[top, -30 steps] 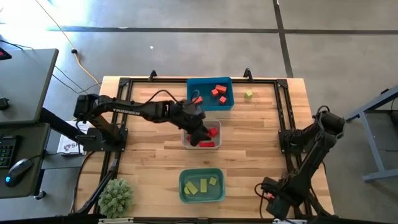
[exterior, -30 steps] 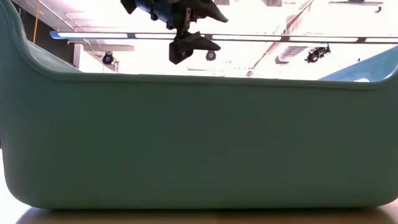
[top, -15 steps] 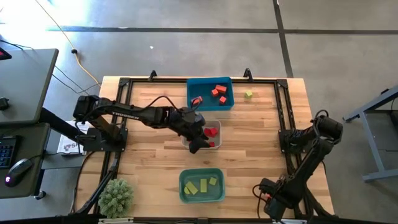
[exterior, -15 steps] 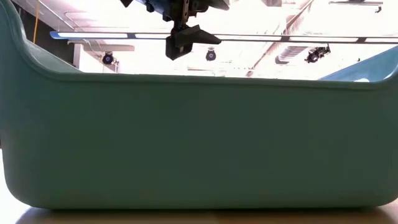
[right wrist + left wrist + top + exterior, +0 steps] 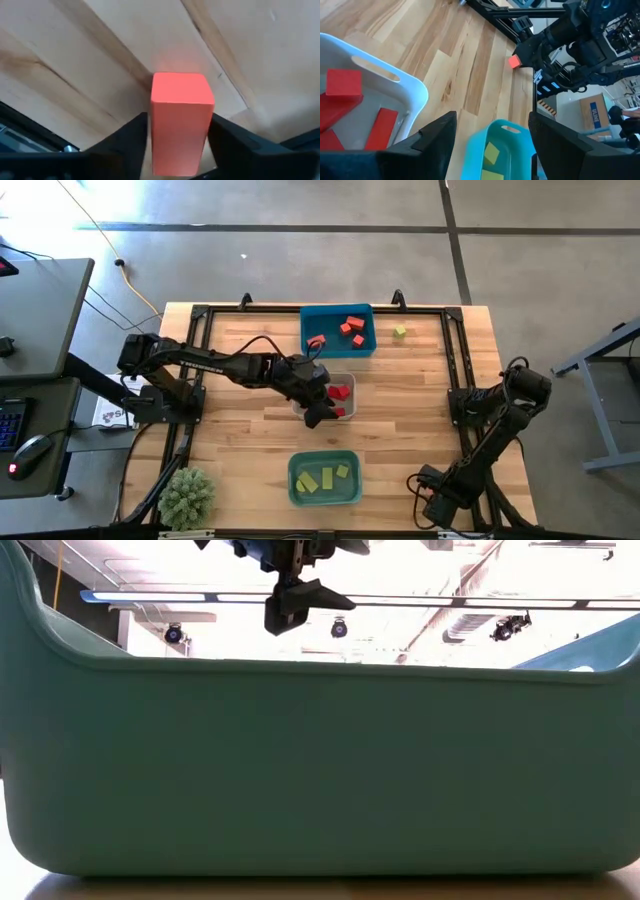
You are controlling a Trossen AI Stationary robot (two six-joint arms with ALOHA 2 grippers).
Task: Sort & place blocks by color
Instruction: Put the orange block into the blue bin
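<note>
Since a second earlier, the left gripper [image 5: 316,418] had drawn back to the clear-grey bin's [image 5: 298,408] near edge, jaws spread wide and empty. Off that bin's right, at the table corner, the right gripper [image 5: 177,131] had narrowed its fingers around an orange block [image 5: 180,120], apparently gripping it for sorting.

Overhead camera looks straight down; low camera faces the teal bin [image 5: 320,770].
</note>
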